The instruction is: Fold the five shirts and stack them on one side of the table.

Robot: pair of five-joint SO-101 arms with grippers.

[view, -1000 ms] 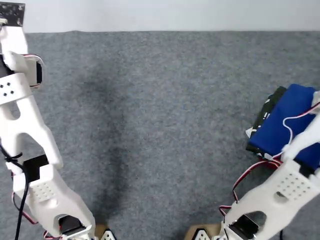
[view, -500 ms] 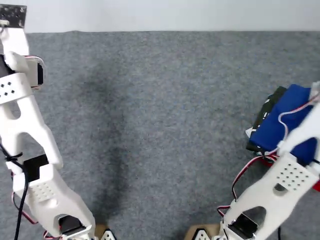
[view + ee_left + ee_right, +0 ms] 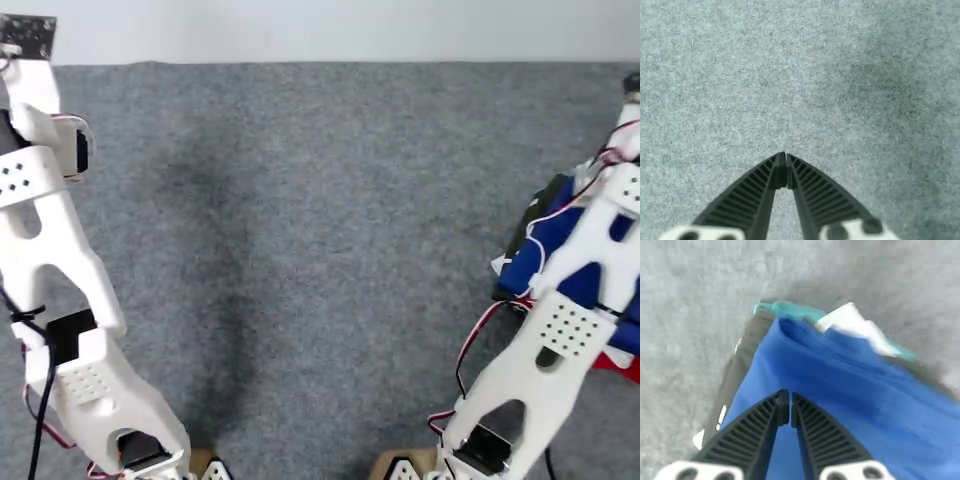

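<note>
Plainly, the left claw [image 3: 785, 172] is closed tight, its ribbed fingers meeting at the tips with nothing between them, over bare grey tabletop [image 3: 330, 250]. The right claw [image 3: 785, 410] is all but closed too, only a hairline slit left between its fingers; it holds nothing that can be seen and sits over the blue shirt [image 3: 850, 390], though whether its tips touch the cloth cannot be told. That blue shirt tops the stack [image 3: 520, 270], which lies at the 3 o'clock edge of the tabletop in the high view. Beneath it a dark shirt [image 3: 732, 390] sticks out along one side, and a teal edge [image 3: 790, 310] and a white corner [image 3: 850, 320] poke out at the far end. A red strip [image 3: 615, 362] shows at the stack's 5 o'clock corner. The right arm [image 3: 560, 330] lies across most of the stack, so how many shirts it holds is hard to make out, and the picture's edge cuts its far side off. The left arm [image 3: 50, 270] runs along the 9 o'clock side.
</note>
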